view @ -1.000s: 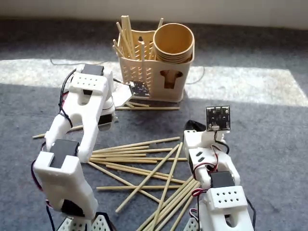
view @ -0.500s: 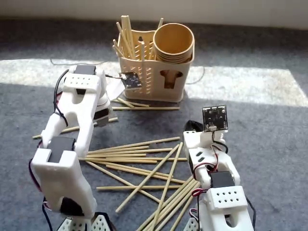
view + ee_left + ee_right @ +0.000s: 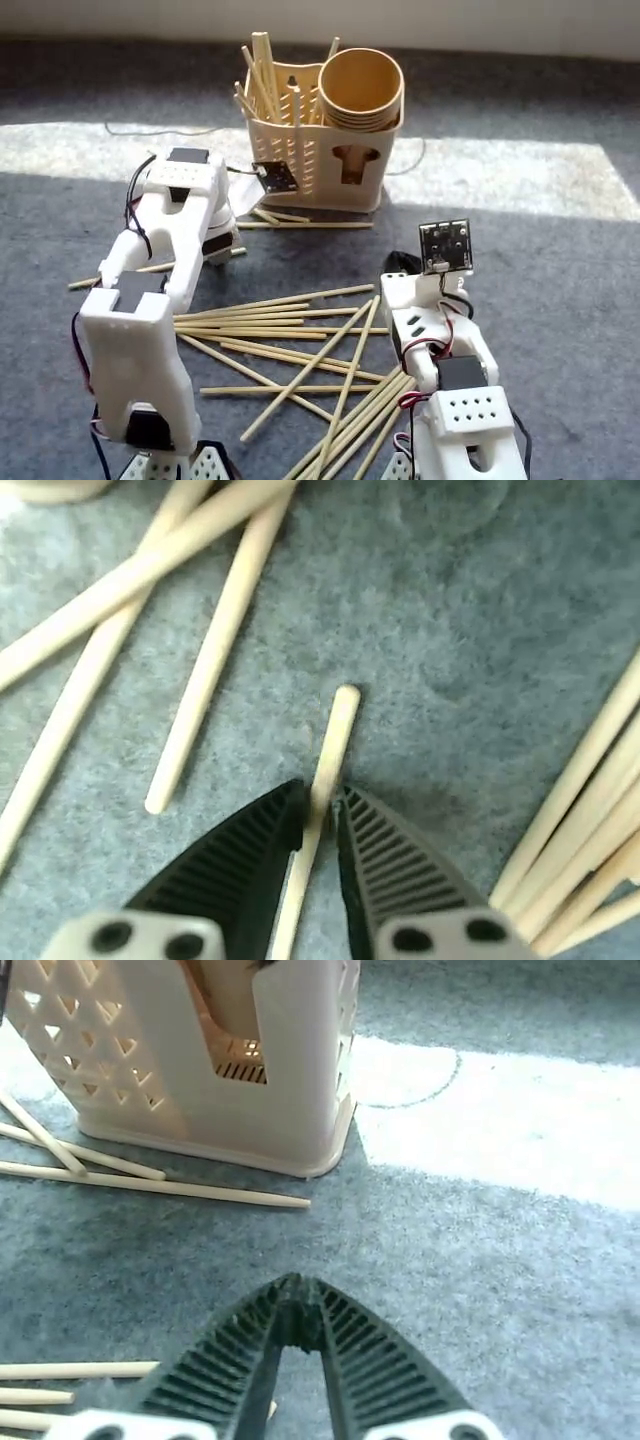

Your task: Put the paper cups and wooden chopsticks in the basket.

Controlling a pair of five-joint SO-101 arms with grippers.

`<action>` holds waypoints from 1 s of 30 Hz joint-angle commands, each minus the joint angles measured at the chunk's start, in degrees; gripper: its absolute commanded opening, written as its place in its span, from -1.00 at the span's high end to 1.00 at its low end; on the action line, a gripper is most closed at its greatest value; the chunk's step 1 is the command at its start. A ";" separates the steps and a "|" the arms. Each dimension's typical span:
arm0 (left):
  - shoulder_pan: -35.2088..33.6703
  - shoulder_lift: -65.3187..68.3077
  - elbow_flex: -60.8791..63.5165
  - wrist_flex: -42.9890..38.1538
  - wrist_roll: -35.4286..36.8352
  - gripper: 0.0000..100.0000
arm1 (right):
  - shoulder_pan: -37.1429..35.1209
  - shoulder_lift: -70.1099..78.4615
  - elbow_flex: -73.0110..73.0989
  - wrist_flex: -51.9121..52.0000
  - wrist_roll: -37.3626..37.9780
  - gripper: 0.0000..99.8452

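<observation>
- Nearest to the arm bases, many loose wooden chopsticks (image 3: 300, 350) lie crossed over each other on the grey worktop (image 3: 560, 330), between the two arms. These are not yet collected.
- The right gripper (image 3: 297, 1298) has its fingers together with nothing between them. It hangs low over the worktop and points toward the basket, well apart from it.
- The left gripper (image 3: 322, 802) has its fingers clamped on a single chopstick (image 3: 338, 720), with a short end sticking out in front of the tips. Other sticks lie near on both sides, and the fingers do not touch them. The held stick is still on the worktop.
- Farther on, a few stray chopsticks (image 3: 300, 222) lie just beside the foot of the basket.
- Farthest, the basket (image 3: 330, 175) stands upright. A stack of paper cups (image 3: 362, 85) sits in one side of it, and a bundle of chopsticks (image 3: 262, 70) stands in the other side.
- The cups part seems done, and the step in hand is probably moving chopsticks one at a time.
- The next move calls for lifting the held stick, bringing it over the rim on the chopstick side, tilting it to go in end first, and only then opening the fingers.
- Because the grip seems near one end, the long part may swing.
</observation>
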State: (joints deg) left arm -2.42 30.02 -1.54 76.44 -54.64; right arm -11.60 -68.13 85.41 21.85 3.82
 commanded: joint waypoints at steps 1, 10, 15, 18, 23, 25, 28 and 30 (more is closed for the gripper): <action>0.13 0.13 -1.27 1.76 0.09 0.99 | 0.22 -0.57 -0.22 -1.98 0.62 0.98; 3.47 -3.82 -1.10 12.04 0.18 0.99 | 0.22 -0.57 -0.22 -1.98 0.62 0.98; 5.23 -12.97 1.89 16.53 -0.09 0.99 | 0.22 -0.57 -0.22 -1.98 0.62 0.98; 6.02 -19.30 5.67 16.70 -0.09 0.99 | 0.22 -0.57 -0.22 -1.98 0.62 0.98; 6.29 -29.32 10.07 16.70 0.00 0.99 | 0.22 -0.57 -0.22 -1.98 0.62 0.98; 6.20 -33.01 10.68 16.70 0.18 0.99 | 0.22 -0.57 -0.22 -1.98 0.62 0.98; 6.11 -38.29 10.42 17.32 0.44 0.99 | 0.22 -0.57 -0.22 -1.98 0.62 0.98; 6.20 -41.54 10.15 17.58 2.73 0.99 | 0.22 -0.57 -0.22 -1.98 0.62 0.98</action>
State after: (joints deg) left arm 2.77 -5.32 9.36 93.32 -54.46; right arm -11.60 -68.13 85.41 21.85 3.82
